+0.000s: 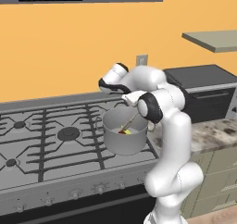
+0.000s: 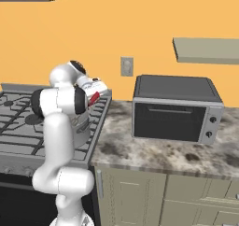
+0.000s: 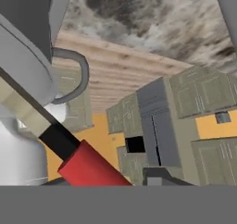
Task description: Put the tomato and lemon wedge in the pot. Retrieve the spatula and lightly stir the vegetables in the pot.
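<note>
The grey metal pot stands on the stove's front right burner. Inside it lie the dark-red tomato and the yellow lemon wedge, touching each other. The spatula leans into the pot with its pale head down by the two pieces. Its red handle points up into my gripper, which hangs just above the pot's far right rim. In the hand view the red handle runs between my fingers beside the pot's rim. How tightly the fingers press on it is unclear.
The stove's black grates stretch left of the pot. To the right is a marble counter with a dark toaster oven. A shelf hangs on the orange wall above. My own elbow partly blocks the pot.
</note>
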